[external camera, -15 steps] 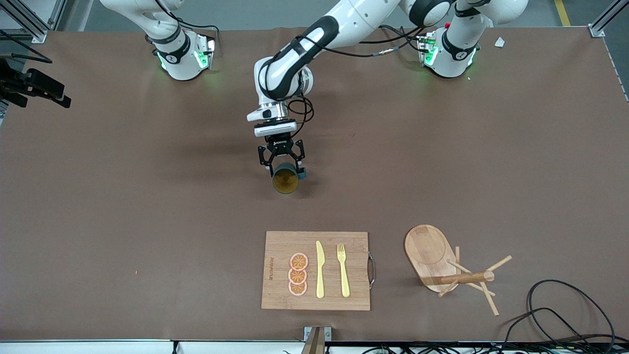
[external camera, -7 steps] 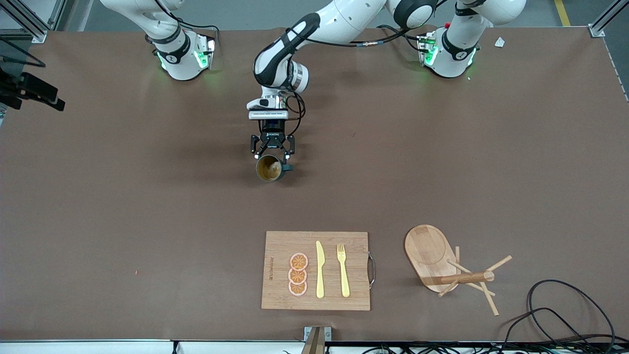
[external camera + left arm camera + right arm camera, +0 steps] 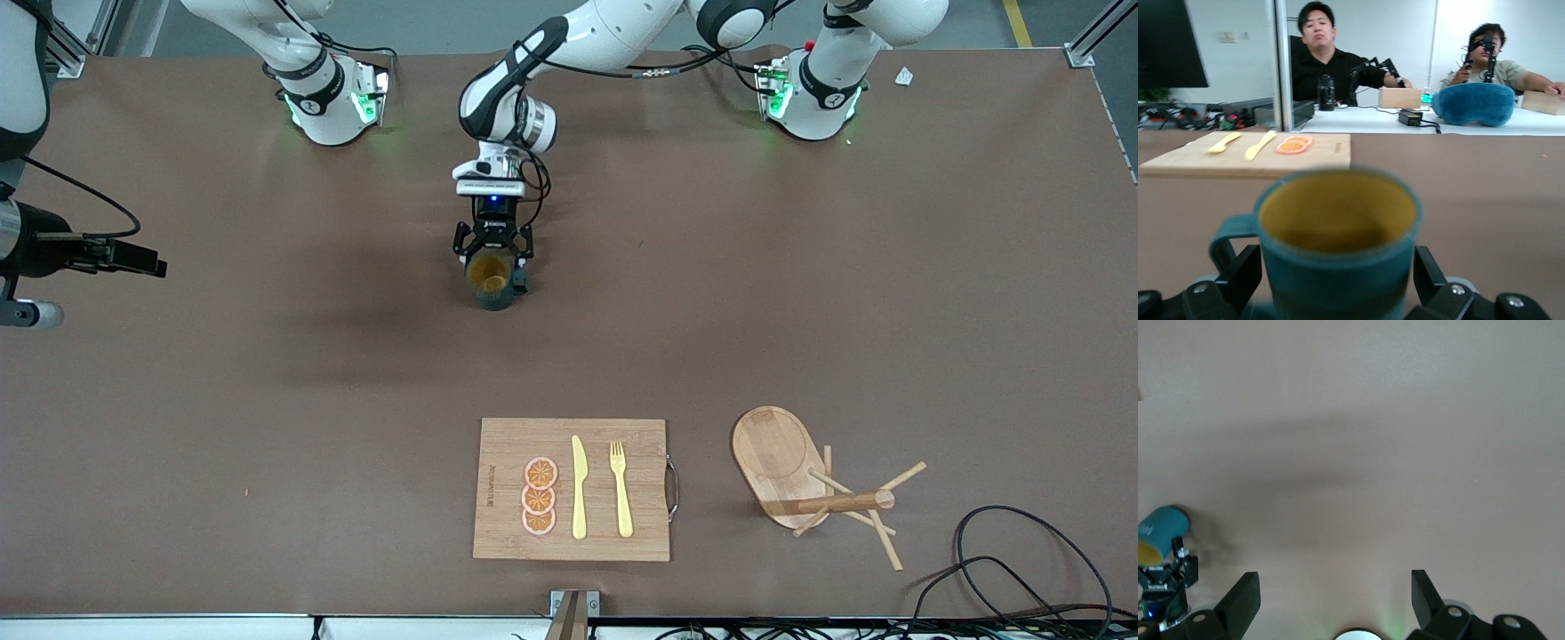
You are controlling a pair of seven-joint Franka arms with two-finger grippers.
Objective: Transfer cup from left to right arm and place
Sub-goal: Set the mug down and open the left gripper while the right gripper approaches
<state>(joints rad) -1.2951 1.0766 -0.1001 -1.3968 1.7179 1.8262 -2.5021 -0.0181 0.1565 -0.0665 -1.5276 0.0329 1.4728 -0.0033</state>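
The cup [image 3: 492, 286] is a dark teal mug with a mustard-yellow inside, upright at the middle of the table, its handle toward the left arm's end. My left gripper [image 3: 493, 265] is open around its sides, reaching level over the table. I cannot tell whether the cup touches the table. The left wrist view shows the cup [image 3: 1338, 253] between the fingers [image 3: 1245, 270] of the left gripper [image 3: 1337, 270]. My right gripper [image 3: 147, 265] is high over the right arm's end of the table, open and empty [image 3: 1336, 590]. Its wrist view shows the cup [image 3: 1163, 532] well below it.
A wooden cutting board [image 3: 507, 444] with orange slices [image 3: 539, 496], a yellow knife [image 3: 579, 487] and a fork [image 3: 621, 487] lies near the front edge. A wooden peg stand [image 3: 831, 504] lies tipped over beside it. Black cables [image 3: 1022, 569] lie at the corner.
The left gripper has drawn back toward the arms' bases with the cup and turned it from tilted to upright. The right gripper has come farther into view over its end of the table.
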